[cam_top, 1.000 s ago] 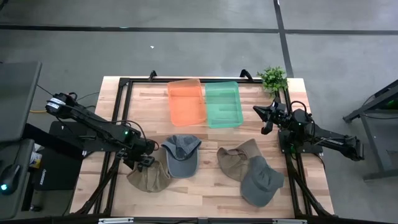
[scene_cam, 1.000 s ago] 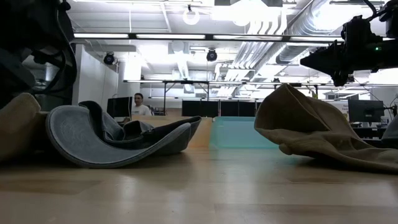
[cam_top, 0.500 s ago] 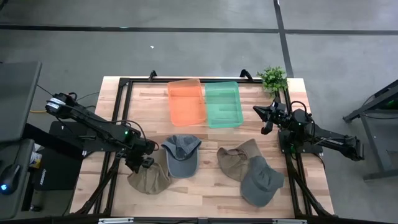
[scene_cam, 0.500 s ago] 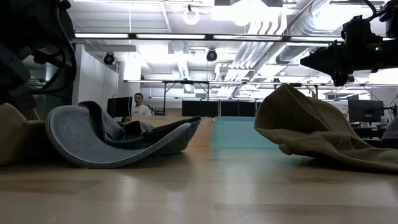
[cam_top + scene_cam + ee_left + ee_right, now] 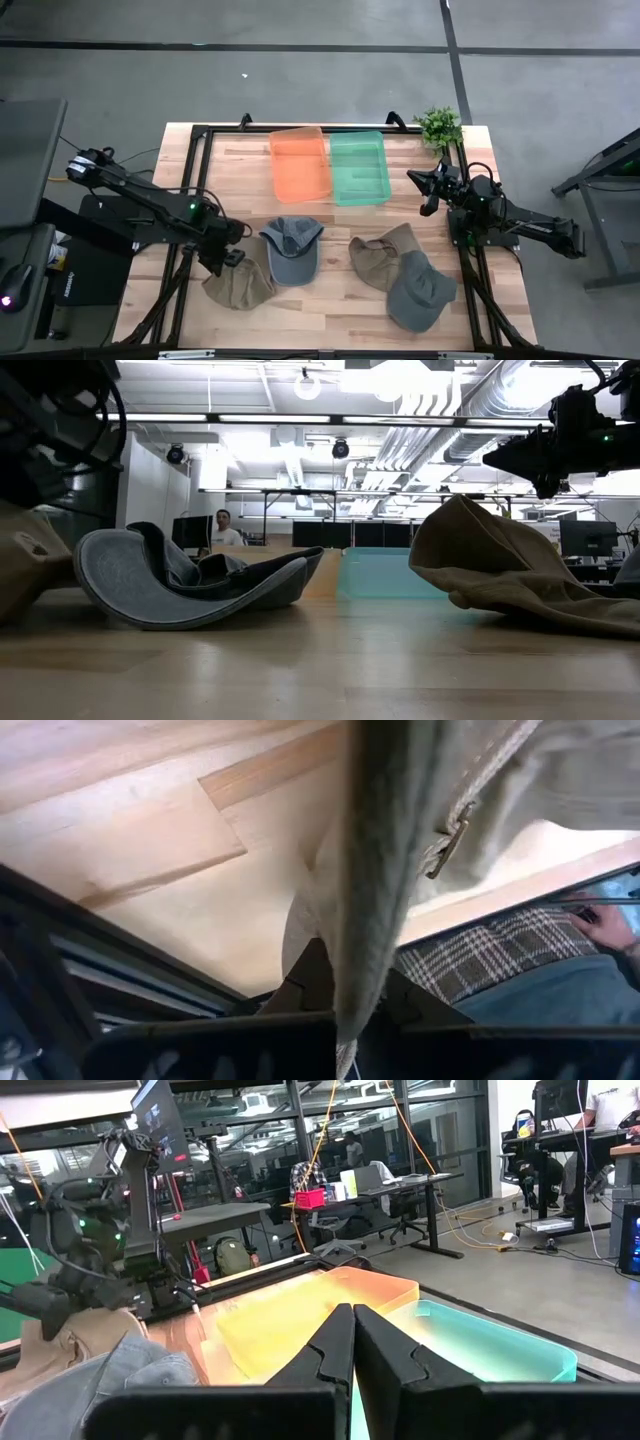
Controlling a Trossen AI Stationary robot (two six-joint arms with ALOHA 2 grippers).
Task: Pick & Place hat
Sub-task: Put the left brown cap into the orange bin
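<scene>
A tan hat (image 5: 242, 287) lies near the table's front left. My left gripper (image 5: 229, 259) is shut on its far edge. The hat shows at the left edge of the low view (image 5: 22, 560) and fills the middle and upper right of the left wrist view (image 5: 400, 810), where a metal strap buckle (image 5: 449, 838) hangs. A grey-blue hat (image 5: 291, 248) rests brim-down beside it. My right gripper (image 5: 424, 190) stays shut in the air at the right, touching nothing. My left gripper pinches a fold of the tan hat's cloth (image 5: 362, 955) between its two fingers (image 5: 305, 982), close to the strap buckle. The fingers slant down at it from the table's far left. The pinched edge is raised. The hat's near part (image 5: 245, 295) stays on the table.
An orange bin (image 5: 300, 162) and a green bin (image 5: 357, 167) stand side by side at the far middle. Another tan hat (image 5: 383, 255) and a grey hat (image 5: 420, 292) lie at the front right. A small plant (image 5: 438, 125) stands at the far right corner.
My left gripper has risen a little with the tan hat's far edge. That edge now stands higher, as the low view shows. The rest of the hat stays on the table and has drawn in slightly.
</scene>
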